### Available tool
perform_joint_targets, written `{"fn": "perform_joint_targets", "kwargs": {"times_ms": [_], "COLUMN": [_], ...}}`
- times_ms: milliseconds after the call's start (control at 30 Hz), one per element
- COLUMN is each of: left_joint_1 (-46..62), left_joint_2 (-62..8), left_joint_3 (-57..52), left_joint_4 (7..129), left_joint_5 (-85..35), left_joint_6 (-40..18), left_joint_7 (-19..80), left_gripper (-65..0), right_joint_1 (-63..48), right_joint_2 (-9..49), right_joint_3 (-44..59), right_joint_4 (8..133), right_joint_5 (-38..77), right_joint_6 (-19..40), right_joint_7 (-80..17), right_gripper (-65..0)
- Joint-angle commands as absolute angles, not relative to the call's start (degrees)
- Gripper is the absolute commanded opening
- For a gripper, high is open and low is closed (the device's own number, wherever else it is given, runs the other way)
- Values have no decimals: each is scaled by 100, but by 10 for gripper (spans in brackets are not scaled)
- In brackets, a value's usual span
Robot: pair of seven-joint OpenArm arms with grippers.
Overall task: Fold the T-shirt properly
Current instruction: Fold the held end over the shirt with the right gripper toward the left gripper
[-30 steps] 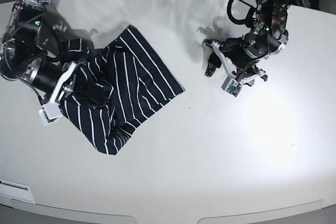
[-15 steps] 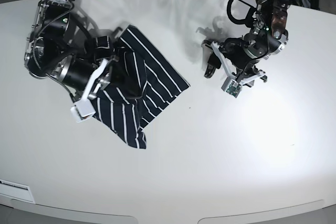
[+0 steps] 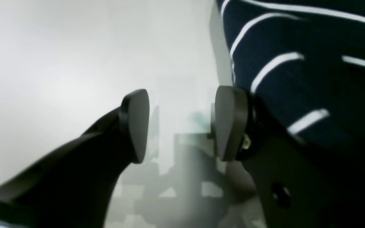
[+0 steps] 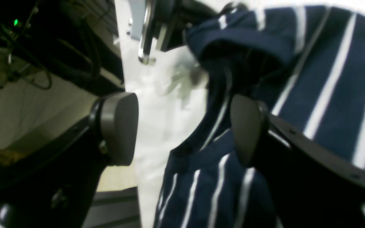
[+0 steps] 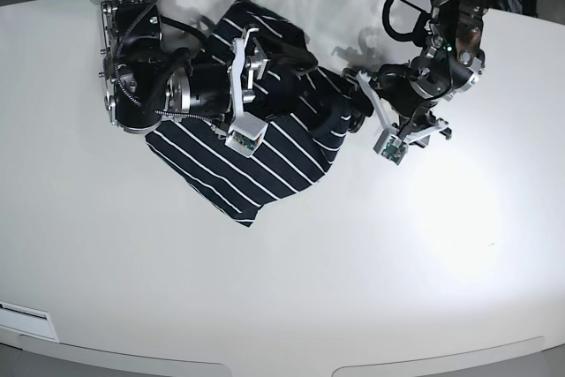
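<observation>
The curved front rim of the pale grey, matte table [image 5: 291, 306] is bare. Beyond it, left of centre in the base view, lies the T-shirt [image 5: 265, 161]: soft dark navy cloth with thin white stripes, gathered into a compact, roughly diamond-shaped bundle. Its near corner lies flat on the table; its far portion is bunched and raised.

The right gripper [image 4: 182, 129] sits over that raised portion, on the left of the base view. Its jaws stand wide apart. In the right wrist view, striped cloth lies beside and behind one pad [image 4: 244, 129], with a dark fold hanging in the gap, but nothing is clamped between the pads.

The left gripper [image 3: 181, 125], on the right of the base view, is raised over the table at the bundle's right edge. Its jaws are also spread; only bare table shows between them, and the cloth edge lies just beside one pad [image 3: 230, 123].

Assessment: the garment is still loosely bunched, so the main folds are not yet in place. The top layers are rumpled and not squared. Remaining work is probably to flatten and fold the shirt and then clear both arms.
</observation>
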State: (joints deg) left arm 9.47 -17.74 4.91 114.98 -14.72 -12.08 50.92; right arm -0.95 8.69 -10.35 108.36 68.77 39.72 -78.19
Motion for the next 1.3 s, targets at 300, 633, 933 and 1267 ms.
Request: {"fn": "perform_joint_targets", "kwargs": {"times_ms": [300,633,933,1267], "left_joint_1": [582,412,974,1146], "left_joint_2": [-1844,-1767,-1474,-1931], "left_joint_3": [427,150,746,1380], "left_joint_4": [11644,12206,12138,11535], "left_joint_5": [-1157,-3129,-4390,-2812], "left_joint_6": [-1087,-2058,-3358,-3218], "left_joint_7": [4950,5107,5660,5256], "left_gripper": [-650,-650,-650,-650], "right_joint_1": [749,1063,2471,2749], "right_joint_2": [862,1041,1131,1555], "right_joint_3": [-270,-556,-1914,-2558], "right_joint_4": [10923,10044,7758,7004], "right_joint_5": [6141,3524,2571,2226], "right_joint_6": [4000,4000,4000,4000], "right_joint_7": [-7019,-4877,-4379,-4289], "right_gripper": [-650,-650,-650,-650]}}
